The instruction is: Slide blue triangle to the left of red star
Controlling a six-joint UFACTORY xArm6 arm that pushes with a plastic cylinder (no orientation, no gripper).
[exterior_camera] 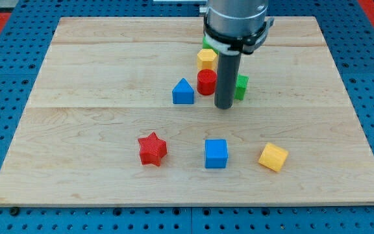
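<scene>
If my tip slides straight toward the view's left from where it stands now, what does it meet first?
Probably the red cylinder, just left of my tip, though it may sit slightly behind that line. If the tip clears it, the blue triangle comes next.

A red cylinder (206, 82) stands near the middle of the wooden counter (96, 71), with a yellow block (206, 58) just above it toward the view's top. A green block (241, 86) shows partly to the right. Lower down, a blue cube (216, 153) sits beside a yellow cube (273, 156), apart.
</scene>
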